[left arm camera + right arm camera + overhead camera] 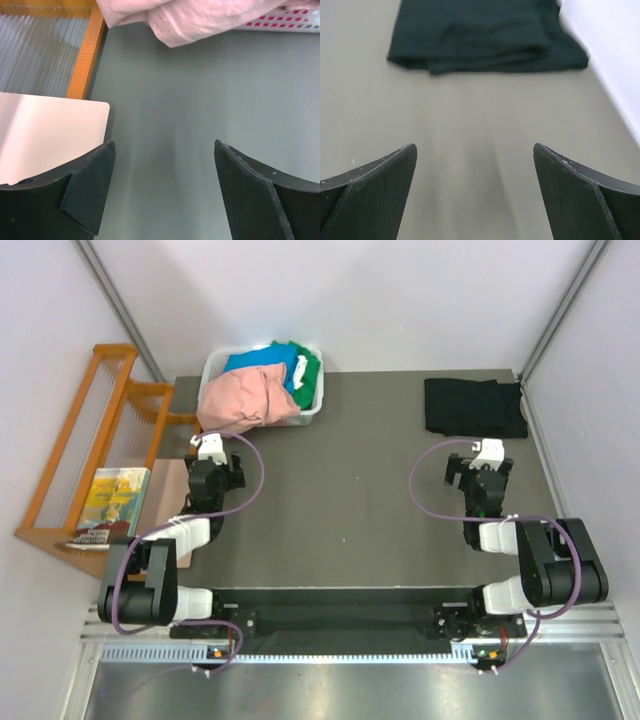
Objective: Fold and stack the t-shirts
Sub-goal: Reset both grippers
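A folded black t-shirt (474, 407) lies at the table's far right; it also shows at the top of the right wrist view (480, 35). A salmon-pink t-shirt (243, 400) spills over the front of the white bin (314, 406), with a blue shirt (265, 361) and a green shirt (306, 368) behind it. The pink shirt hangs at the top of the left wrist view (195, 17). My left gripper (206, 447) is open and empty just short of the pink shirt. My right gripper (488, 452) is open and empty a little short of the black shirt.
An orange wooden rack (90, 430) holding a book (110, 502) stands at the table's left edge. A pale board (45, 135) lies by the left gripper. The right wall (615, 60) runs close beside the black shirt.
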You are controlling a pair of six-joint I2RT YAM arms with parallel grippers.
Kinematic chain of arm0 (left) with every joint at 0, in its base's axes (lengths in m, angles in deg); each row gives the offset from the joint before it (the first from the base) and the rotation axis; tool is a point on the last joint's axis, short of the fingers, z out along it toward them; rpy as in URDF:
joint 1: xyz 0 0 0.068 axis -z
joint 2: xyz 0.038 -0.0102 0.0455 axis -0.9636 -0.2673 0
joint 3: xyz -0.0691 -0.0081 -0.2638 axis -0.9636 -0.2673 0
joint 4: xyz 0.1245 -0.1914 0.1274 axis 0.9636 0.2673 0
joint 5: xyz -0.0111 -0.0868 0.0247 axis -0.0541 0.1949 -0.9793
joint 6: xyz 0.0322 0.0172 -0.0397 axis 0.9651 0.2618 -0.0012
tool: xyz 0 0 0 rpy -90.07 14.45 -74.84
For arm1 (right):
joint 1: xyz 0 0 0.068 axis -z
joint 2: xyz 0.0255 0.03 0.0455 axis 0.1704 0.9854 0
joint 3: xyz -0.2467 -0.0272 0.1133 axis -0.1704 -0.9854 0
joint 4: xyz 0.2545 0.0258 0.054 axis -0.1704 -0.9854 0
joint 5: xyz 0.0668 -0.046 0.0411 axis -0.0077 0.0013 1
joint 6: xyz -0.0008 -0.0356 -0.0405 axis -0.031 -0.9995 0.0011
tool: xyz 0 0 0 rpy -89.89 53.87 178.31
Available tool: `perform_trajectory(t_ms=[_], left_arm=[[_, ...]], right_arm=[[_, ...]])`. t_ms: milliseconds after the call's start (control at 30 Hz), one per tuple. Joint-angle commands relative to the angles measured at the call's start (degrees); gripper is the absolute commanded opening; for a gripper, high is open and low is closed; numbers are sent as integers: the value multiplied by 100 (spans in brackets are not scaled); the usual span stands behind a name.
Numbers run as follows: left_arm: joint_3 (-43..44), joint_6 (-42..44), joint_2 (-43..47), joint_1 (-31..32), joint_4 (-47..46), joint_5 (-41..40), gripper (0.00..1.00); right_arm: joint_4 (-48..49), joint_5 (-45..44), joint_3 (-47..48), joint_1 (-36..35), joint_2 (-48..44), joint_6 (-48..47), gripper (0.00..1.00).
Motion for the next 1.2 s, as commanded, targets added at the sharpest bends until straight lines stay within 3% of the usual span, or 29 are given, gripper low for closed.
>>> perform_trajectory(t_ms=[0,33,300,467,1167], left_arm=[[-139,-133,-225,-10,-1230,-118,85],[-209,-169,-278,-10,-1327,-118,85],[-728,-265,-735,-10,-2496,-749,89],[-386,-292,-587,-10,-1593,-663,90],[-649,-301,-666,-2,-2259,-549,88]], right_arm=[[1897,325,-392,52,256,40,100],[1344,360,-316,52,188,22,99],[1585,431,-289,78,178,39,100],[1585,439,-289,78,169,39,100],[1576,457,-289,78,178,39,99]])
